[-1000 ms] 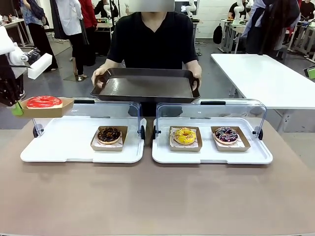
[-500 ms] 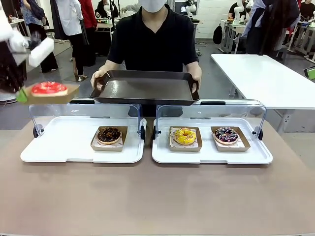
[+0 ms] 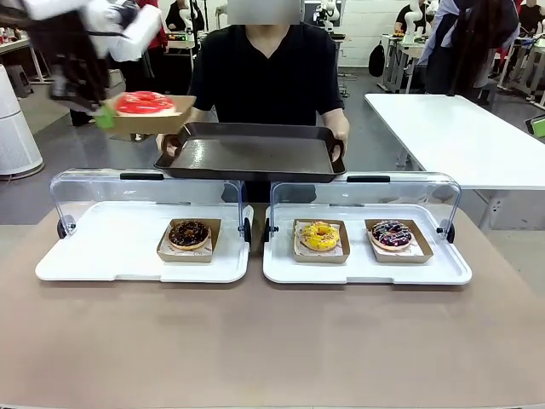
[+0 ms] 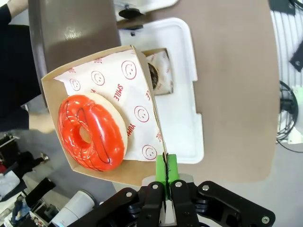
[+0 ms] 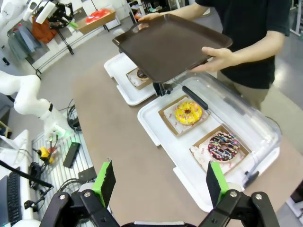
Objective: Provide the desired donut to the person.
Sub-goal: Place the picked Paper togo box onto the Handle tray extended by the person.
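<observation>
Donut, red, in seemingly cardboard tray pinched by left gripper; right gripper open.

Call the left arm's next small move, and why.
Probably shift right, toward the tray's middle, before any lowering. The left pincer is shut on the rim of the paper box carrying the red donut. The box hangs raised at the left end of the dark tray that the person holds out, so a release here might catch the edge.
</observation>
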`<state>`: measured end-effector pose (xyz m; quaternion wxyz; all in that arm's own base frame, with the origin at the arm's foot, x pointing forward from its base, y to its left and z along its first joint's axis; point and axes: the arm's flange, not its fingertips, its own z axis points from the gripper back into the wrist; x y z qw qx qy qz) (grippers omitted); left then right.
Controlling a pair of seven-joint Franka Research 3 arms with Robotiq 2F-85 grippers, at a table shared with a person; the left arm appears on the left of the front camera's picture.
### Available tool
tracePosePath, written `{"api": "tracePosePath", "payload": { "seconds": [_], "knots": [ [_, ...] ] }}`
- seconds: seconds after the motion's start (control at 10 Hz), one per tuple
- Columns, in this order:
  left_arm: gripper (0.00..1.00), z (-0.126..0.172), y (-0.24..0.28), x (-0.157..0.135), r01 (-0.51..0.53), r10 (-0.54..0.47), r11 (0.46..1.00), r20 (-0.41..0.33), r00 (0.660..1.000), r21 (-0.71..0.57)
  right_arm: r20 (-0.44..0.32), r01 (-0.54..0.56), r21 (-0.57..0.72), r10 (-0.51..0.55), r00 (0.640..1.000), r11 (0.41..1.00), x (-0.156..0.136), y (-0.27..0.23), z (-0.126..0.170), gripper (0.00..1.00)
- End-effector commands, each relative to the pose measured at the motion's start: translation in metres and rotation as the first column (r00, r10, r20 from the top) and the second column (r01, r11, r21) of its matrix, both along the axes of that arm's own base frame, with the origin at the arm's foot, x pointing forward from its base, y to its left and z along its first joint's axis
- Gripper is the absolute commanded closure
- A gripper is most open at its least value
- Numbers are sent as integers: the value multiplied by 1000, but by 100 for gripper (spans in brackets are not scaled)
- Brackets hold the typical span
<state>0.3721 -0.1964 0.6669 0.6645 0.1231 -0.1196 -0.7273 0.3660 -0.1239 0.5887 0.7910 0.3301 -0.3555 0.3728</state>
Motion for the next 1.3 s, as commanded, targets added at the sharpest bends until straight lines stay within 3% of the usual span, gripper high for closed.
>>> {"api": "tracePosePath", "payload": {
  "seconds": [0.0,0.4,0.8,1.2],
  "knots": [
    [99,-5,-33,55,-28,28,1000,-4,1000,11,4,0,15,0,1000,1000,0,0,0,0],
    [99,-51,-43,134,-95,94,995,-49,994,-19,4,0,15,0,1000,1000,0,0,0,0],
    [99,-78,-29,178,-75,70,996,-120,990,-38,4,0,15,0,1000,1000,0,0,0,0],
    [99,-93,-20,193,-53,45,998,-159,986,-43,4,0,15,0,1000,1000,0,0,0,0]
  ]
}}
